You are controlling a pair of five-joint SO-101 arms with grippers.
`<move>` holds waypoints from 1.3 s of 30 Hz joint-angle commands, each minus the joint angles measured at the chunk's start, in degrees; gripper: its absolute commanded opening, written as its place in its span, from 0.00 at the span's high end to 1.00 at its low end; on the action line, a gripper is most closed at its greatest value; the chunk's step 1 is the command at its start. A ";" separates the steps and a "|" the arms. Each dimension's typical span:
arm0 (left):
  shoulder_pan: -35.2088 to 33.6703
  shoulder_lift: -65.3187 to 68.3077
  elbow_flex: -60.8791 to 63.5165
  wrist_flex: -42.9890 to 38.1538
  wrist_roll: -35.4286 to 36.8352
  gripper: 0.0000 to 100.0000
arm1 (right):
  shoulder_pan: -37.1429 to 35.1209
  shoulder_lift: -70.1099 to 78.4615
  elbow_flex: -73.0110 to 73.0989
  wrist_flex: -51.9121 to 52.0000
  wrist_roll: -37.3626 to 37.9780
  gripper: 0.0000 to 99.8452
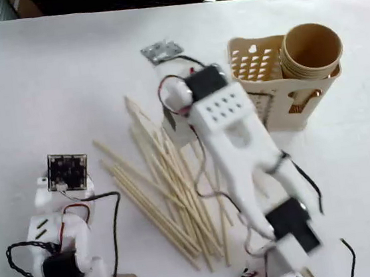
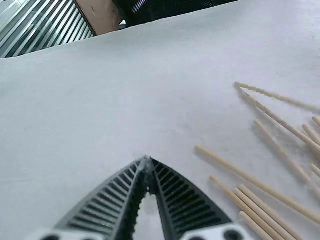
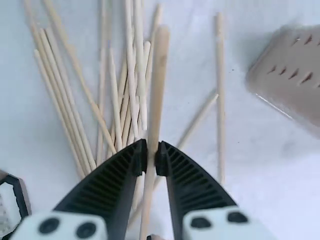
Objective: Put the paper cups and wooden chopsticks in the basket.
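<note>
Right pincer (image 3: pixel 151 150), yours, clamps one pale wooden chopstick (image 3: pixel 159 75) above loose pile (image 1: pixel 170 187) on white table (image 1: pixel 44 74). Your left pincer (image 2: pixel 148 162) sits closed, empty, near pile's edge. Farther off, basket (image 1: pixel 301 102) holds stacked paper cups (image 1: pixel 312 47). Cups look done; nearly all chopsticks remain, thin, straight, fanned out.

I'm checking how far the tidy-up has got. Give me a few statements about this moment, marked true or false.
1. The paper cups sit stacked in the basket. True.
2. The chopsticks are all in the basket. False: they lie scattered on the table.
3. The right gripper is shut on one chopstick. True.
4. The left gripper holds a cup. False: it is shut and empty, over bare table.
</note>
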 commanded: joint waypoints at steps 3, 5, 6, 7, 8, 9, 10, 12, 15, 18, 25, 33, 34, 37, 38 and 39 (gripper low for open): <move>-0.22 -0.40 -0.26 -1.23 -0.44 0.98 | 0.40 -15.69 0.00 0.04 0.44 0.98; -0.22 -0.40 -0.26 -1.23 -0.44 0.98 | 2.07 -20.00 -0.09 -2.15 0.44 0.98; -0.22 -0.40 -0.26 -1.23 -0.44 0.98 | 3.38 -22.11 -0.09 -4.35 0.44 0.98; -0.22 -0.40 -0.26 -1.23 -0.44 0.98 | 5.41 -23.78 -0.09 -6.99 0.44 0.98; -0.22 -0.40 -0.26 -1.23 -0.44 0.98 | 7.69 -25.36 -0.09 -10.24 0.44 0.98; -0.31 -0.40 -0.26 -1.23 -0.44 0.98 | 9.80 -26.68 0.00 -13.76 0.44 0.98; -0.31 -0.40 -0.26 -1.23 -0.44 0.98 | 11.65 -27.65 0.09 -17.10 0.44 0.98; -0.31 -0.40 -0.26 -1.23 -0.44 0.98 | 15.16 -29.05 0.09 -23.43 0.44 0.98; -0.31 -0.40 -0.26 -1.23 -0.44 0.98 | 18.86 -29.67 0.09 -32.22 0.44 0.98; -0.31 -0.40 -0.26 -1.14 -0.44 0.98 | 21.93 -29.58 0.79 -39.52 0.44 0.98; -0.22 -0.40 -0.26 -1.14 -0.44 0.98 | 27.12 -29.85 13.01 -54.64 0.53 0.98; -0.22 -0.40 -0.26 -1.14 -0.44 0.98 | 28.44 -30.11 26.99 -64.75 2.81 0.97; -0.22 -0.40 -0.26 -1.14 -0.44 0.98 | 28.35 -30.20 27.25 -63.87 2.99 0.95; -0.22 -0.40 -0.18 -1.23 -0.44 0.98 | 28.35 -30.20 24.26 -58.86 2.90 0.87; -0.22 -0.40 -0.18 -1.23 -0.44 0.98 | 28.35 -30.20 22.59 -56.40 2.99 0.85; -0.22 -0.40 -0.18 -1.23 -0.44 0.98 | 28.35 -30.20 20.48 -53.49 2.99 0.85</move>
